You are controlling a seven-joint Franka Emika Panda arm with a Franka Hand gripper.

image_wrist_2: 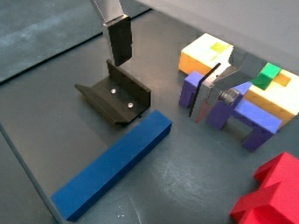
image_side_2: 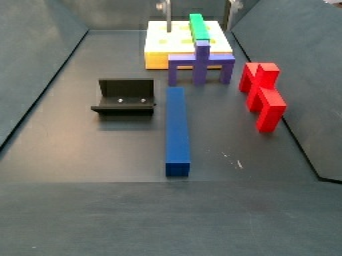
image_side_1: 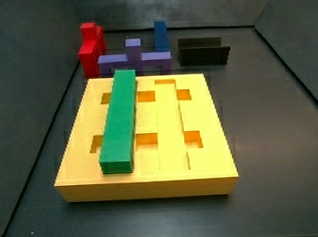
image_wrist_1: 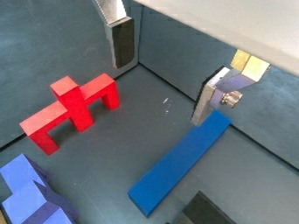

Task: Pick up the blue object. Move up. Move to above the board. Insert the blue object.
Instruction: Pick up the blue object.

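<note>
On the dark floor I see the blue bar (image_side_2: 177, 130) lying flat and free, its long side running away from the side camera, with the fixture (image_side_2: 124, 98) just beside it on one flank and the red block (image_side_2: 263, 93) well apart on the other. From my wrist cameras the gripper (image_wrist_1: 170, 70) hangs above the floor over one end of the bar, jaws spread wide with nothing between them; one finger (image_wrist_1: 121, 42) stands apart from the bar (image_wrist_1: 179, 164), while its partner (image_wrist_1: 215, 94) shows right at the bar's end, though I cannot tell whether they touch. My second wrist camera shows the same spread fingers (image_wrist_2: 118, 39) with the fixture (image_wrist_2: 117, 99) below them and the bar (image_wrist_2: 114, 165) stretching off beside it. Beyond the bar sits the purple block (image_side_2: 202, 68), close against the yellow board (image_side_1: 144, 141). A green bar (image_side_1: 119, 117) lies seated in one of the board's long grooves, and the neighbouring groove stands open.
</note>
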